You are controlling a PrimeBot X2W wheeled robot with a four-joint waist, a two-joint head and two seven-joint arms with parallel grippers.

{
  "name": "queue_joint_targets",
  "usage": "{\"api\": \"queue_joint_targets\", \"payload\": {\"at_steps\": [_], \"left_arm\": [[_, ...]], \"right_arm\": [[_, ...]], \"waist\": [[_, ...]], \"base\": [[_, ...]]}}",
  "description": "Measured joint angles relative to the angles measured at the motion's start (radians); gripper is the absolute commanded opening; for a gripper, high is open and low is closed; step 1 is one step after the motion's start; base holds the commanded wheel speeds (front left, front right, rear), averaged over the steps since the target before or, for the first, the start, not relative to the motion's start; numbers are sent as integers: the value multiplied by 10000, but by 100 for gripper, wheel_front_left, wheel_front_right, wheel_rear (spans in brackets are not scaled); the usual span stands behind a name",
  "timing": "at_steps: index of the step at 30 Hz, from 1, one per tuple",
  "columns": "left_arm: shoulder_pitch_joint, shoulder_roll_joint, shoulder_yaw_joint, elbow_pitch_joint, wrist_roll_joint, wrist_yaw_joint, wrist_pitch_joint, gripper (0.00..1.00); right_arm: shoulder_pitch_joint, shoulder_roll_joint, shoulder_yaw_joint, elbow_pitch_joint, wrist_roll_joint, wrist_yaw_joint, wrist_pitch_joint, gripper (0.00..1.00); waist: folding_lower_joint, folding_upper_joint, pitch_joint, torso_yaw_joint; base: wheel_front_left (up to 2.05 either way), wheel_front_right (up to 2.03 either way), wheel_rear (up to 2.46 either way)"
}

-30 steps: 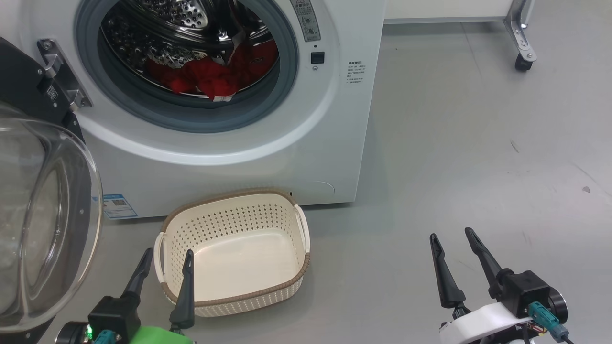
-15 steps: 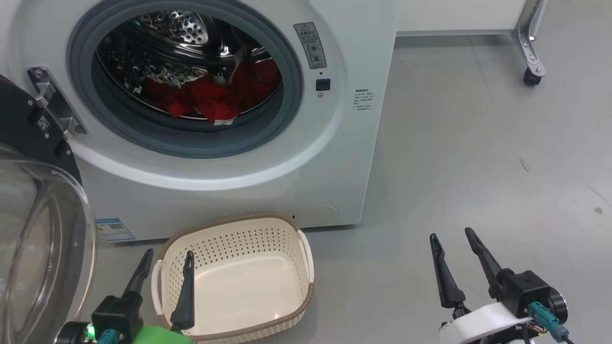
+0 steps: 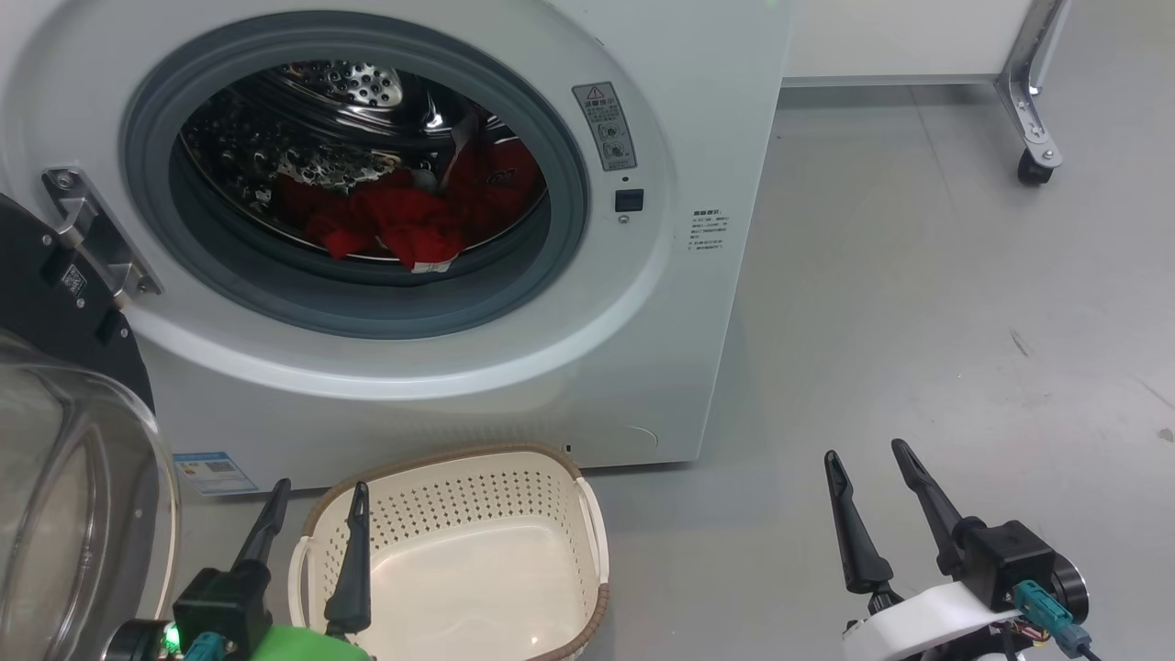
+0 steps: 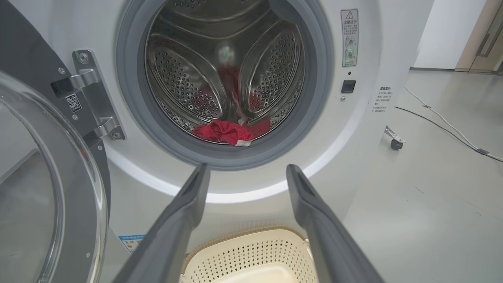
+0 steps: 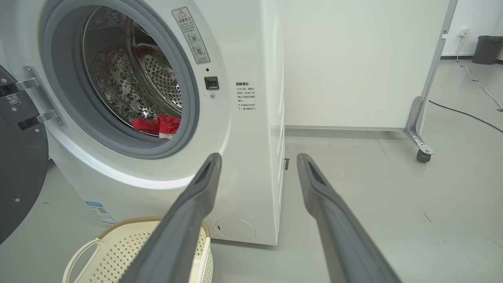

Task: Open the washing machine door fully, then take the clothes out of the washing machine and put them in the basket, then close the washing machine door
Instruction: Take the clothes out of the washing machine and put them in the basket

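Observation:
The white washing machine (image 3: 587, 367) stands with its round black door (image 3: 64, 459) swung open to the left, glass bowl window facing out. Red clothes (image 3: 404, 216) lie at the front bottom of the steel drum, also seen as clothes (image 4: 230, 131) and clothes (image 5: 157, 125). The cream basket (image 3: 587, 523) sits empty on the floor before the machine. My left gripper (image 3: 317, 496) hovers open at the basket's near left rim. My right gripper (image 3: 867, 459) is open over bare floor, right of the basket. Nothing is between either pair of fingers.
Grey floor (image 3: 918, 321) stretches to the right of the machine. A white panel on a metal leg with a caster (image 3: 1033, 167) stands at the back right. Cables (image 4: 444, 125) run across the floor, and a dark bin (image 5: 487, 49) stands far off.
The camera has tilted up: machine and basket sit lower in the head view, and more of the drum shows. Both grippers stay open in the same places in the picture.

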Motion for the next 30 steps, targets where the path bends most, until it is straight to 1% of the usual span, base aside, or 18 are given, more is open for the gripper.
{"api": "queue_joint_targets", "payload": {"at_steps": [8, 22, 30], "left_arm": [[0, -8, -8, 42, 0, 2, 0, 100], [1, -23, -65, 121, 0, 31, 0, 100], [-7, -36, -215, 130, -8, 0, 13, 100]], "right_arm": [[1, 0, -2, 35, 0, 10, 0, 100], [1, 0, 0, 46, -2, 12, 0, 100], [0, 0, -2, -117, -4, 12, 0, 100]], "waist": [[0, 0, -30, 37], [0, 0, 16, 93], [0, 0, 350, 105]], "base": [[25, -25, 0], [1, -1, 0], [0, 0, 0]]}}
